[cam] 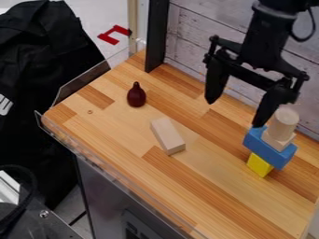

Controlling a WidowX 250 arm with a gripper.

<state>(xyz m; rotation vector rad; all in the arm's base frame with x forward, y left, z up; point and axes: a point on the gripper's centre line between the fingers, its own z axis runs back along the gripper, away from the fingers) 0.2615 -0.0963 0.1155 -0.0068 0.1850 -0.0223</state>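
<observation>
The black gripper (233,112) hangs at the upper right with its two fingers spread wide and nothing between them. Its right finger is nearest to a stack: a yellow block (259,165) at the bottom, a blue block (269,148) lying across it, and on that a small pale wooden piece (278,138) under a light wooden cylinder (285,122). A plain wooden block (168,136) lies flat near the middle of the table. Farther back to the left stands a dark red, pear-shaped object (136,95).
The wooden tabletop (211,186) has a clear raised guard (112,176) along its front left edge. A black post (156,35) rises at the back beside a whitewashed plank wall (193,28). Black cloth (46,51) hangs off to the left.
</observation>
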